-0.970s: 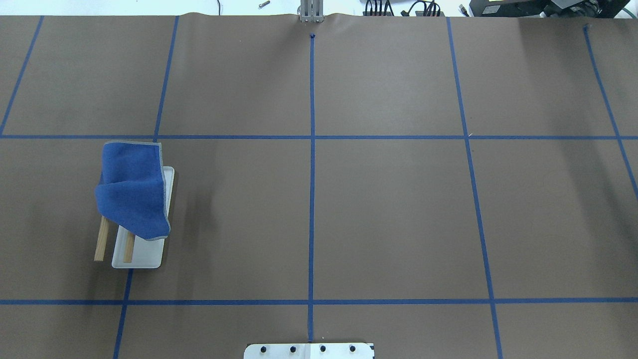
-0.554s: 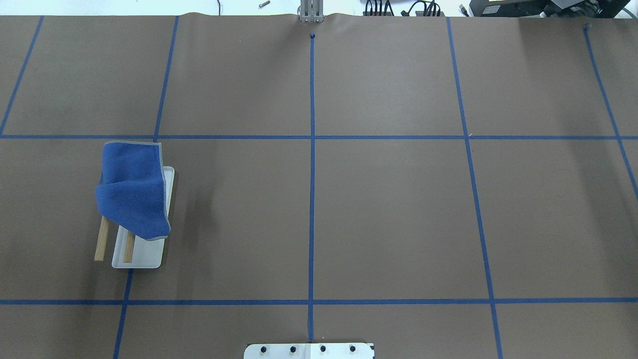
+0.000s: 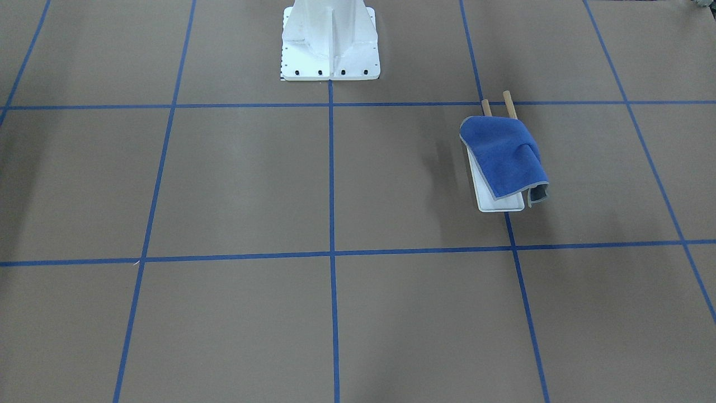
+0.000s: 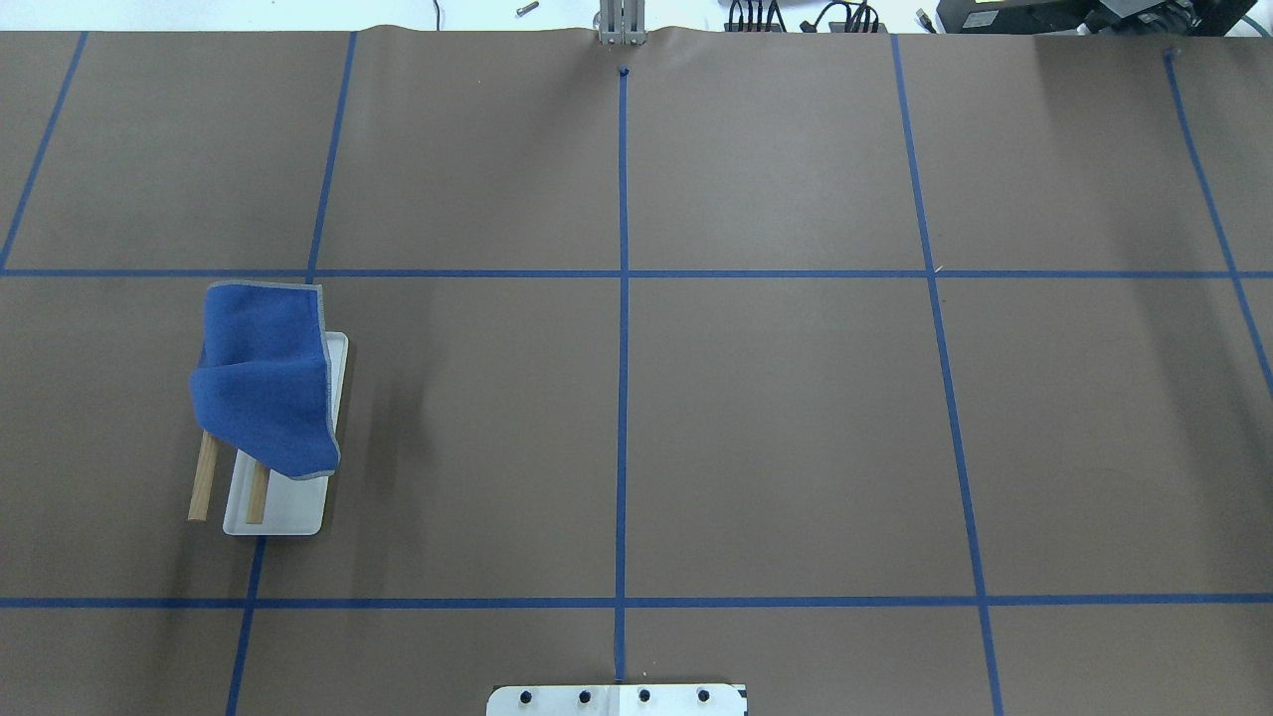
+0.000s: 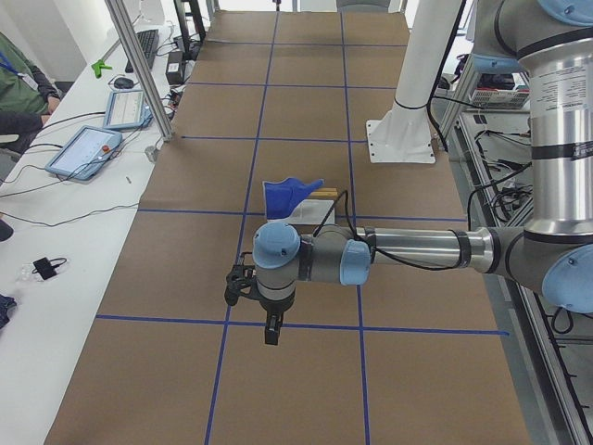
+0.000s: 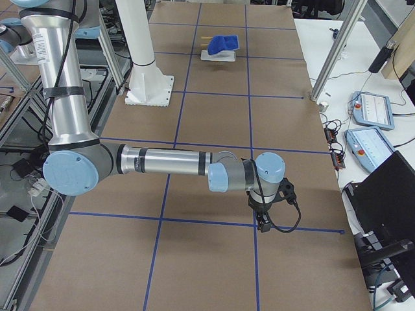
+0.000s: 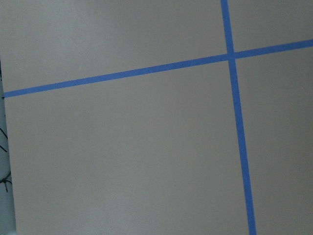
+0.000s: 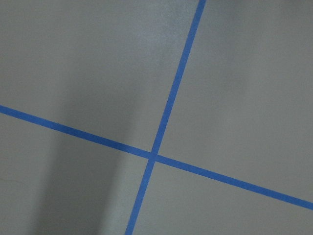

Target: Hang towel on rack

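The royal-blue towel lies draped over the two wooden dowels of the rack on the table's left side, one corner folded over. It also shows in the front view, hanging over the white base. No gripper shows in the overhead or front views. The left gripper hangs from the near arm in the left view, high above the table and nearer the camera than the towel. The right gripper is far from the towel. I cannot tell whether either is open or shut.
The large white bolted pedestal stands at the table's robot side. Blue tape lines grid the brown table cover. Tablets and cables lie on the white bench beside the table. Both wrist views show table cover and tape, the left one also a strip of the bench with cables at its edge.
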You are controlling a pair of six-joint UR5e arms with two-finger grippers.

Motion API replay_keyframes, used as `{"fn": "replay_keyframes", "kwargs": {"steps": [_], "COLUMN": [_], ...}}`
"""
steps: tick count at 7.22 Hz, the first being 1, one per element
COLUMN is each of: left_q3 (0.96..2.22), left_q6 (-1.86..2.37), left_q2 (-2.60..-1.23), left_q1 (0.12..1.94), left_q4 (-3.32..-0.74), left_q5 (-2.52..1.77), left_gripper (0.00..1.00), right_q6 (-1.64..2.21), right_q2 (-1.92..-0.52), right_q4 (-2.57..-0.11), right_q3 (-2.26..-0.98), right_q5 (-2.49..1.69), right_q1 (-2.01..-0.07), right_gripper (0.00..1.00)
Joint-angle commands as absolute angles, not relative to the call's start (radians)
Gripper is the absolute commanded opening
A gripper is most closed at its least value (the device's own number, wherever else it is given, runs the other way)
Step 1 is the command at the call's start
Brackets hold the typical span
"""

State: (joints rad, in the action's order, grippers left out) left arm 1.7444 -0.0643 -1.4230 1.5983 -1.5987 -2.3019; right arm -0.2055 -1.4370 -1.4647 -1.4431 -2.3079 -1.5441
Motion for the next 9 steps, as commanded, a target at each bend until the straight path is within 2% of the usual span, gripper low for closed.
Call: {"fn": "replay_keyframes", "kwargs": {"steps": [1, 9], "left_q3": [1.769, 1.789], "left_q6": [-0.066, -0.074], "left_q2": [-1.424, -1.410], "left_q1": [1.603, 1.603], "left_q4": [-1.546, -1.554], "left_q5": [-2.316, -2.312], "left_gripper": [0.98, 0.98], "right_q6": [-0.206, -0.206], "right_q2": [-1.446, -1.466], "right_q4": [-1.488, -1.477], "right_q3": [-1.462, -1.470], "right_q5": [-2.295, -2.276], "right_q1": [-1.543, -1.540], "right_gripper": [1.00, 1.00]}}
